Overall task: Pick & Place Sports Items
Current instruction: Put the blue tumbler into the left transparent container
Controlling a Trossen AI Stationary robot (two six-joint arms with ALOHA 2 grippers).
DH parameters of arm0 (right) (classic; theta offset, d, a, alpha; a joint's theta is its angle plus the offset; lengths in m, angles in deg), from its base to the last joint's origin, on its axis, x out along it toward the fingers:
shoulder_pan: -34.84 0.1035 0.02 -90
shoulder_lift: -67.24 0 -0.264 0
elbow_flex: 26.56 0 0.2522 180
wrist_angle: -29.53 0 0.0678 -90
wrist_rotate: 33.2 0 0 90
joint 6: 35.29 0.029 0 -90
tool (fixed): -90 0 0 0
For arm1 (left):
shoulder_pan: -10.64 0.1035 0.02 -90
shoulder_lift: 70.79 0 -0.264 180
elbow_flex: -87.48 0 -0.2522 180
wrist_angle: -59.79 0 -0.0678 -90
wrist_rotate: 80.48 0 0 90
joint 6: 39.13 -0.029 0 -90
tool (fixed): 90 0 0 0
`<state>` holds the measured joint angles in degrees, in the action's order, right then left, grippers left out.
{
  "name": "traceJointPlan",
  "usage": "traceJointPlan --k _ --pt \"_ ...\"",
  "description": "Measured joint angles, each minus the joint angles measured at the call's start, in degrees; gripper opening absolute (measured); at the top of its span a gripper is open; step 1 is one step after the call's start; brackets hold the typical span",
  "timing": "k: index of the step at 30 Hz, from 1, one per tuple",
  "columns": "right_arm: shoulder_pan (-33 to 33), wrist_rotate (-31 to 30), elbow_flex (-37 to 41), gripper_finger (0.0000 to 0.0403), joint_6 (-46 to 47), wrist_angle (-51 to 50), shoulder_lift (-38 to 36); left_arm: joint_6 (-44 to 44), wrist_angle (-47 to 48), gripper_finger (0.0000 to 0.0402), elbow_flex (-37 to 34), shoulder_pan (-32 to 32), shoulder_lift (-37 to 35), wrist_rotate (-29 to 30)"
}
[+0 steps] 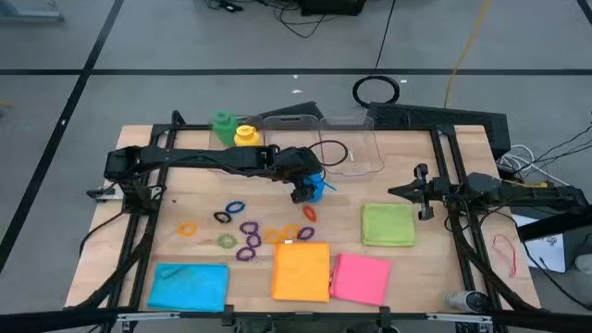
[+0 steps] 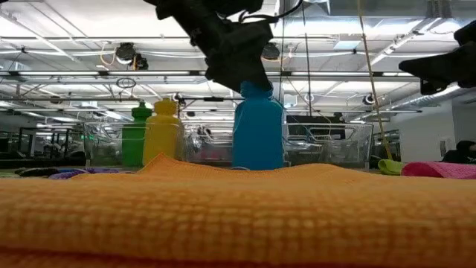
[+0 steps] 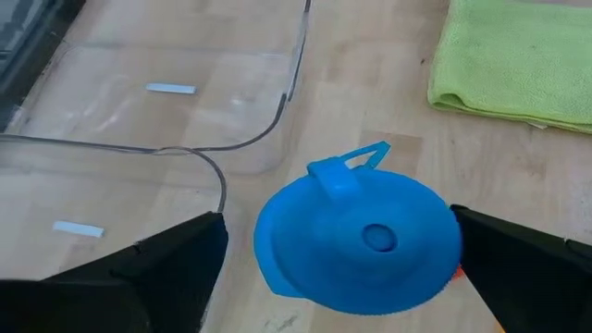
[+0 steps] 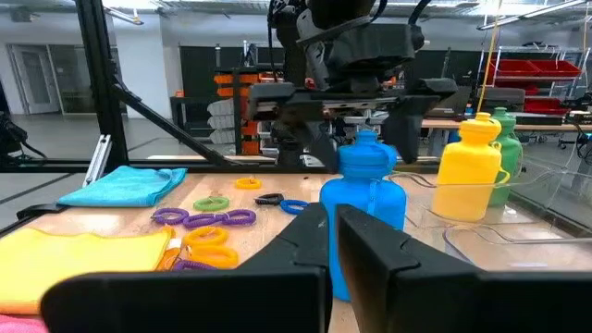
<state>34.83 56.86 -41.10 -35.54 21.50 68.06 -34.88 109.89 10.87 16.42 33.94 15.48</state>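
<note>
Left gripper [image 1: 304, 192] is hovering directly over the blue bottle [image 1: 316, 188], fingers spread wide and flanking its cap without touching. The bottle is standing upright at table centre, long axis vertical, so the approach is straight down. Clear bin [image 1: 344, 148] is sitting just beyond, at 1 o'clock from the bottle. Right gripper [image 1: 421, 192] is waiting farther off at 3 o'clock, fingers pressed together; left arm is plainly nearer.

Three bottles [image 1: 244, 135]; four cloths [image 1: 301, 271]; two bins [image 1: 356, 157].
</note>
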Motion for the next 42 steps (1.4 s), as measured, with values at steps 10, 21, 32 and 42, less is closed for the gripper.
traceJointPlan --k 10,21,32,42 --pt "0.00 0.00 -0.02 0.0000 -0.02 0.01 0.00 0.00 0.00 0.0333 0.00 0.01 0.00 0.08" --pt "0.00 0.00 -0.02 0.0000 0.00 0.02 0.00 0.04 0.00 0.0333 0.00 0.00 0.00 0.08" --pt "0.00 0.00 -0.02 0.0000 -0.01 0.02 0.00 0.06 0.02 0.0331 0.00 0.00 0.00 0.06" --pt "0.00 0.00 0.00 0.0000 0.00 0.02 0.00 0.11 0.04 0.0218 0.00 0.02 0.00 -1.47"
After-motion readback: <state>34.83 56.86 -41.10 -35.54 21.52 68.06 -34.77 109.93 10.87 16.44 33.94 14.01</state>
